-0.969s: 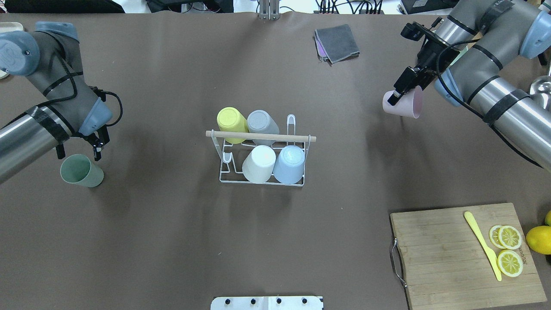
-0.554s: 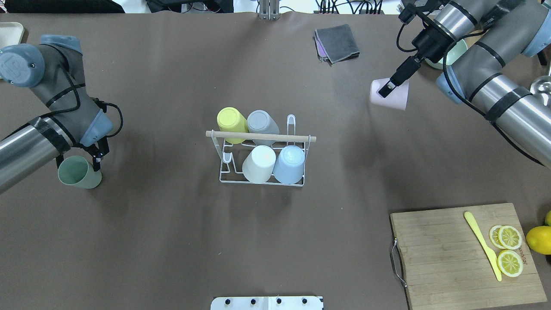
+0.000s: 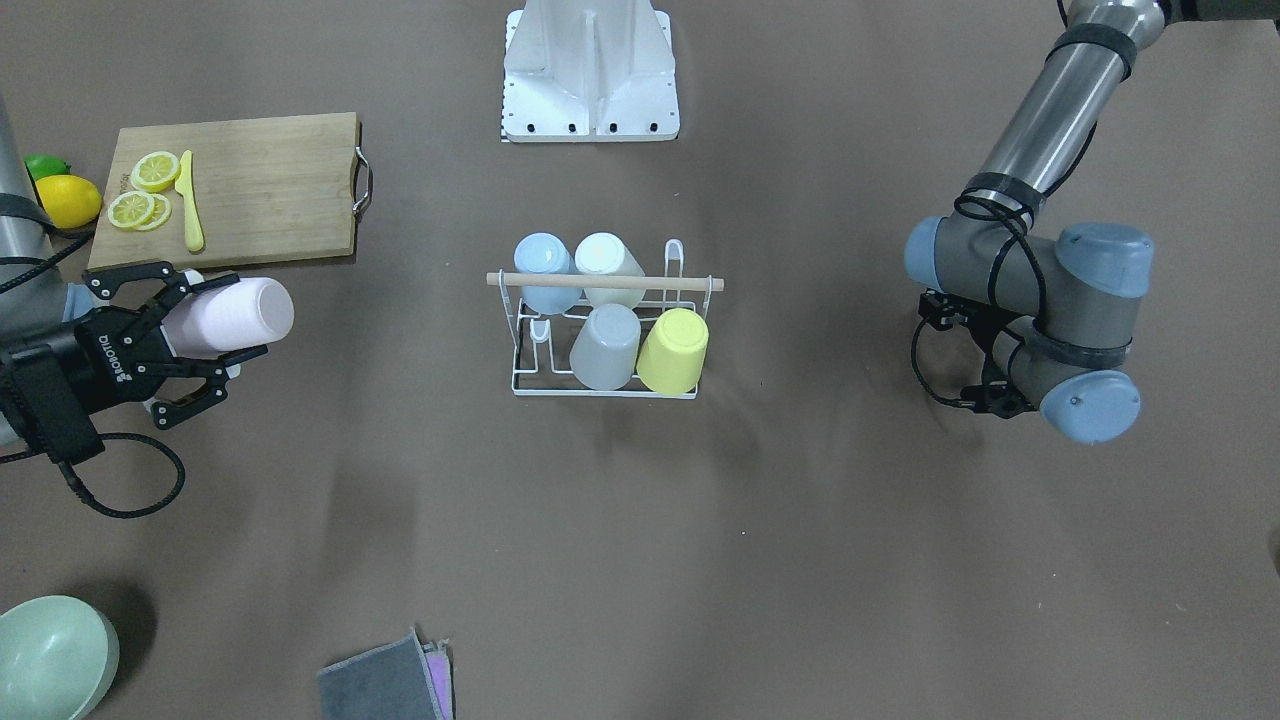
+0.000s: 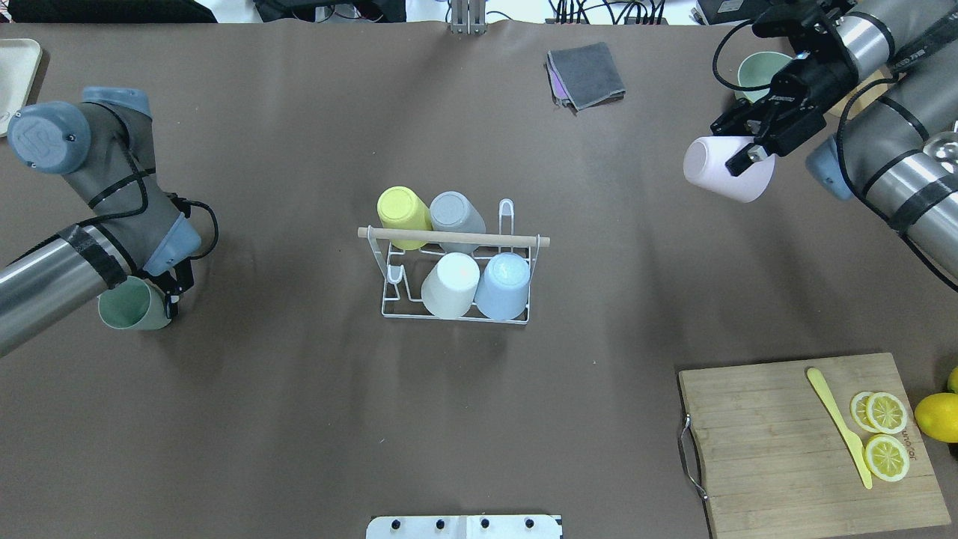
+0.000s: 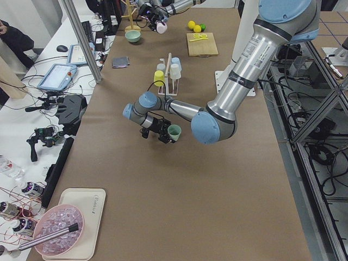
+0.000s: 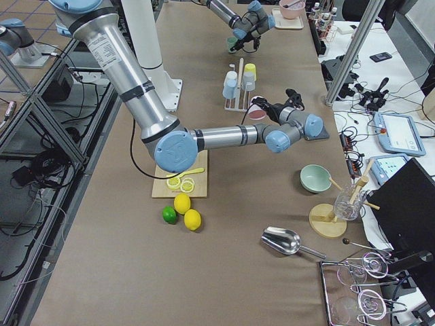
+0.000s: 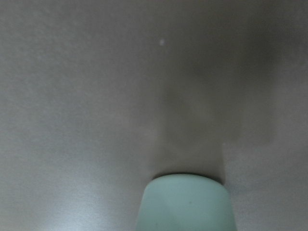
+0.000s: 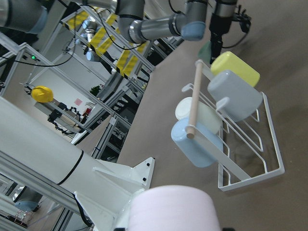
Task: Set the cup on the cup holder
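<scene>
The white wire cup holder [image 4: 456, 316] with a wooden rod handle [image 4: 453, 237] stands mid-table and also shows in the front view [image 3: 605, 392]. It carries yellow [image 4: 403, 212], grey [image 4: 456, 213], white [image 4: 450, 286] and blue [image 4: 503, 286] cups upside down. My right gripper [image 4: 737, 142] is shut on a pink cup [image 4: 711, 176], held on its side above the far right of the table, base toward the holder [image 8: 250, 159]. My left gripper [image 4: 138, 296] straddles an upright green cup [image 4: 123, 308] at the left. I cannot tell if its fingers press it.
A cutting board [image 4: 778, 449] with lemon slices and a yellow knife lies at the near right, with a lemon [image 4: 939, 416] beside it. A grey cloth [image 4: 586, 75] and a green bowl [image 4: 756, 71] lie at the far edge. A white base plate [image 4: 464, 526] is at the near edge.
My right gripper has turned the pink cup so its base faces the holder and moved slightly right. My left gripper has come down around the green cup.
</scene>
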Robot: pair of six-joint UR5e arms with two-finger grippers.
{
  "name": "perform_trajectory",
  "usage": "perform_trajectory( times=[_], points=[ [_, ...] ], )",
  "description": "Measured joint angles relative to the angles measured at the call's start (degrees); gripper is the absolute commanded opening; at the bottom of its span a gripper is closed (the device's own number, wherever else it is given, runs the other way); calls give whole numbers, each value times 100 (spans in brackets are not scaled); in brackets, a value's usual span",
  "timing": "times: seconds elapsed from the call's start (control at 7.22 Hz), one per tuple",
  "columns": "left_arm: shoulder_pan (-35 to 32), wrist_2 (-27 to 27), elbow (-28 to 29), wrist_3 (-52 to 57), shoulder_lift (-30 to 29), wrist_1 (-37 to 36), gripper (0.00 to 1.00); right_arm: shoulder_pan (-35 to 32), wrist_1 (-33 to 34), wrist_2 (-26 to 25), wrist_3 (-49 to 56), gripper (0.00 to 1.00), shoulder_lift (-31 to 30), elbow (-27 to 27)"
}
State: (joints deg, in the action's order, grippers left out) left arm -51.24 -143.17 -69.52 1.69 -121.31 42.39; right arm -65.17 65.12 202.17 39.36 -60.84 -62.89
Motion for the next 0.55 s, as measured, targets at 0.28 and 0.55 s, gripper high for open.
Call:
perform_trajectory(
  times=[0.28, 0.55],
  points=[
    [47, -28, -5, 6, 85, 3, 10, -35, 25, 447, 1142, 36, -79, 69],
    [55, -40, -28, 7, 152, 6, 0, -3, 27, 983, 2522, 36, -62, 490]
  ],
)
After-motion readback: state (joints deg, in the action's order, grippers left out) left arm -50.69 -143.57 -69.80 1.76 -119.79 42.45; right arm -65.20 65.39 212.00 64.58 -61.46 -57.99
